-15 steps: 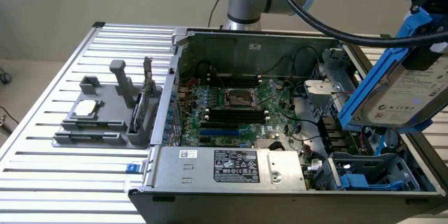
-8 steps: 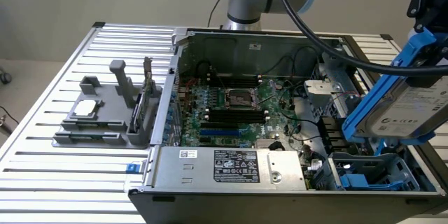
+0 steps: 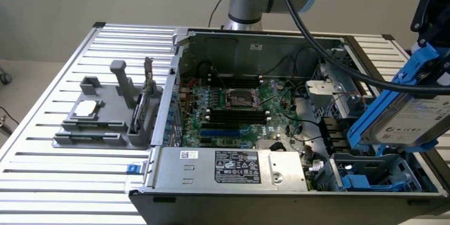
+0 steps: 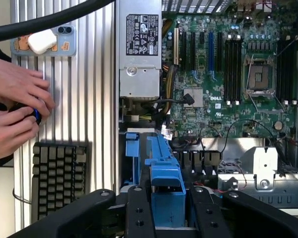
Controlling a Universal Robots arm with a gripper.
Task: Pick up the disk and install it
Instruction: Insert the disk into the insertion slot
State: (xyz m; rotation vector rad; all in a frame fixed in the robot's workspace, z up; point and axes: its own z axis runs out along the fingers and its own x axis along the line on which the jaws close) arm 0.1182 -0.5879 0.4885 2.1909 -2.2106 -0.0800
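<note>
My black two-finger gripper [image 4: 169, 201] clamps the silver white-labelled disk [image 3: 414, 122] by its blue plastic carrier [image 4: 165, 163], tilted above the grey metal drive bay [image 3: 390, 166]. I would level it and square it to the bay.

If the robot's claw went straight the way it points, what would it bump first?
Probably the grey drive bay. The gripper holds the disk above it, so the disk would touch first. Depth is unclear.

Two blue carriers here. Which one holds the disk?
The raised carrier at the exterior view's right, framing the silver labelled disk; the other carrier sits low in the case's bay.
</note>
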